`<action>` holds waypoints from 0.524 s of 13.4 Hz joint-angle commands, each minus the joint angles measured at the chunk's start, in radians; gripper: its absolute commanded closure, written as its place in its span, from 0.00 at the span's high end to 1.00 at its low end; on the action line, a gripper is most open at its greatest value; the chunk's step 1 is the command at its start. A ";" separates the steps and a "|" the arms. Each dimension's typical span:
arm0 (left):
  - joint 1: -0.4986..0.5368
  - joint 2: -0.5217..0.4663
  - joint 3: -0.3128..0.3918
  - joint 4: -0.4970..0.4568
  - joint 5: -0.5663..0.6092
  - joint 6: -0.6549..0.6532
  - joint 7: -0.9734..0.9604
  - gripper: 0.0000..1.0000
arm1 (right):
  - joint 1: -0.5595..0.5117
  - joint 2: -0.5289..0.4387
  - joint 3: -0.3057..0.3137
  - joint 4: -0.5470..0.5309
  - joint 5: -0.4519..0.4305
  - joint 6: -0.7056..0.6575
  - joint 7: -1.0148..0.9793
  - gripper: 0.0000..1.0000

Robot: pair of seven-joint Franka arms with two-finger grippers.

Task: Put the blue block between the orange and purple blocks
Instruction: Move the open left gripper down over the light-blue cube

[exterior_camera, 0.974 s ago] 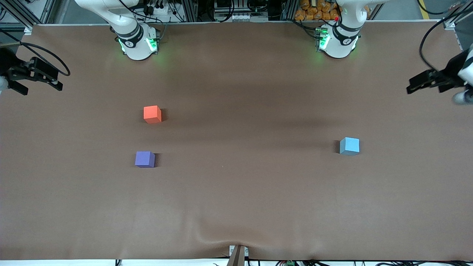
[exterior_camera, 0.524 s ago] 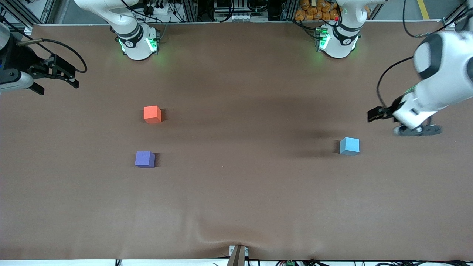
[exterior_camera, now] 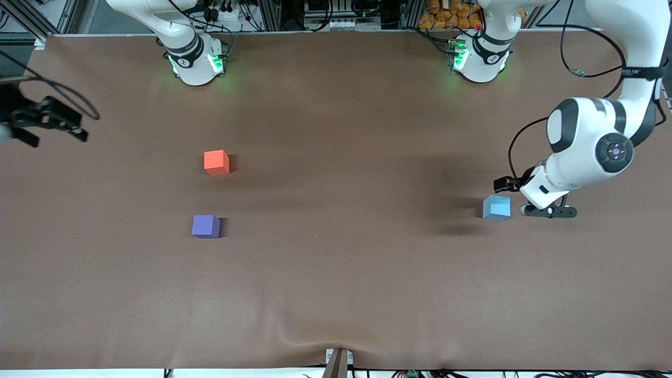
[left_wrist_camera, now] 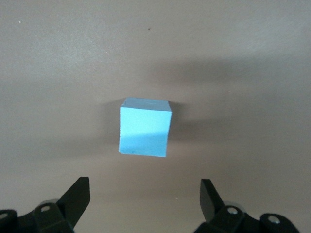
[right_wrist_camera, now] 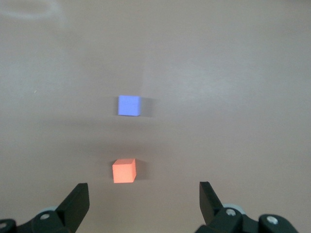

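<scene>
Approach stage: left gripper point(left_wrist_camera: 143, 196), jaws wide and empty, hangs just beside blue block point(exterior_camera: 496, 208); centre over it, descend square to its faces; right gripper point(exterior_camera: 50, 126), open-jawed, waits well apart from that block.

Even overhead light, soft shadows; right wrist view slightly hazy.

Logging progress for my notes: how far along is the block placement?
Nothing is placed yet. The small sky-blue matte cube sits on the table toward the left arm's end. In hand: the open left tool is lined up on it, not gripping. The open right tool waits. Left: grasp, carry, set between orange-red cube and violet-purple cube.
</scene>
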 commanded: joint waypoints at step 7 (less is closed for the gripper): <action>-0.013 0.116 -0.003 0.007 0.091 0.109 0.051 1.00 | -0.121 0.053 0.006 -0.003 -0.009 -0.079 -0.001 1.00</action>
